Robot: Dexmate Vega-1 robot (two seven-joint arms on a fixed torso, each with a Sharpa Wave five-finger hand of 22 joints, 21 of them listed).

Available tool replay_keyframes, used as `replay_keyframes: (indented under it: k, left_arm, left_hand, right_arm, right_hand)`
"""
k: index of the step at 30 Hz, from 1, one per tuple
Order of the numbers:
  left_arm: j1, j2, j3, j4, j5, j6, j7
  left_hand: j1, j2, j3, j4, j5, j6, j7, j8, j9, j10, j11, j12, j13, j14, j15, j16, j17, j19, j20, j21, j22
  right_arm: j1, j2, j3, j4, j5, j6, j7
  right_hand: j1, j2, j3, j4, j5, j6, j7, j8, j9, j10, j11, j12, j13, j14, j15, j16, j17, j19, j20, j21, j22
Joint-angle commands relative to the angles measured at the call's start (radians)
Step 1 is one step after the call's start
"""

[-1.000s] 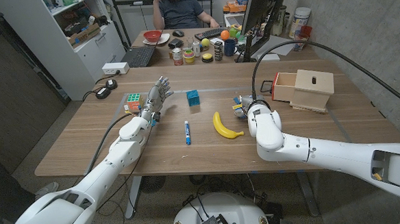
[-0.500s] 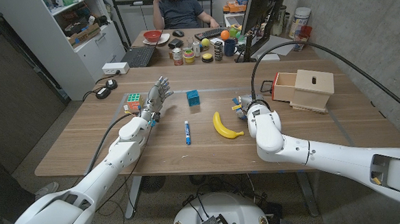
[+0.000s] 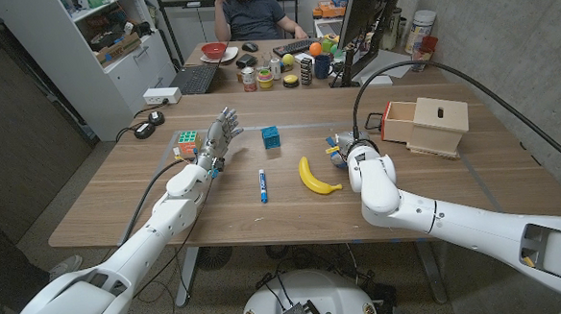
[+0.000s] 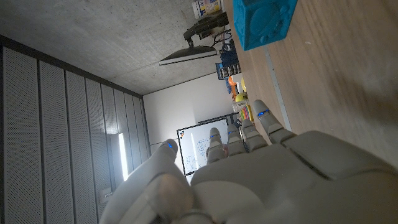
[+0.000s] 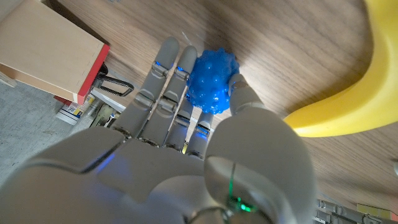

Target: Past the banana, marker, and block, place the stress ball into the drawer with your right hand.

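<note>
My right hand point(image 5: 205, 118): fingers and thumb closed around the blue stress ball point(image 5: 212, 81), low over the table point(image 3: 436, 182), just beside the banana's end.
Banana point(image 3: 315, 177): lies between my right hand and the marker point(image 3: 262, 185).
Block point(image 3: 271, 137): blue, behind the marker.
Drawer point(image 3: 400, 121): pulled out of its wooden box point(image 3: 439, 122), beyond my right hand.
My left hand point(image 3: 218, 136): empty, fingers spread, beside a puzzle cube point(image 3: 186, 143).

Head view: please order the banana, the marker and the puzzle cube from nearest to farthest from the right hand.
1. Banana, just beside the right hand, toward the table's middle.
2. Marker, mid-table, beyond the banana.
3. Puzzle cube, far across, by the left hand.
</note>
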Motion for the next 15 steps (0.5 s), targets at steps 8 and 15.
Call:
replay_keyframes:
  k: [8,15]
  left_arm:
    - [0.006,0.006,-0.006,-0.007,-0.006,-0.001,-0.004]
    - [0.010,0.008,-0.006,-0.010,-0.009,0.001,-0.008]
  left_hand:
    - [-0.007,-0.006,-0.007,0.000,0.005,-0.003,-0.006,0.004,0.003,0.002,0.005,0.005,0.004,0.003,0.008,0.005,0.002,-0.001,0.006,-0.004,0.006]
    - [-0.008,-0.006,-0.008,0.000,0.006,-0.002,-0.005,0.005,0.003,0.002,0.005,0.005,0.004,0.003,0.008,0.005,0.002,0.000,0.006,-0.005,0.006]
  right_arm:
    - [-0.085,0.019,0.118,-0.030,-0.096,0.066,0.018]
    - [-0.112,0.032,0.157,-0.034,-0.121,0.098,0.014]
  right_hand:
    - [0.036,0.017,-0.009,0.004,-0.006,0.130,0.074,0.052,0.036,0.014,0.001,0.005,0.003,0.000,-0.065,-0.016,-0.004,-0.009,-0.119,-0.004,-0.008]
    - [0.043,0.018,-0.012,0.006,-0.007,0.129,0.072,0.061,0.044,0.025,0.005,0.008,0.004,-0.013,-0.065,-0.028,-0.009,-0.006,-0.120,-0.002,-0.012]
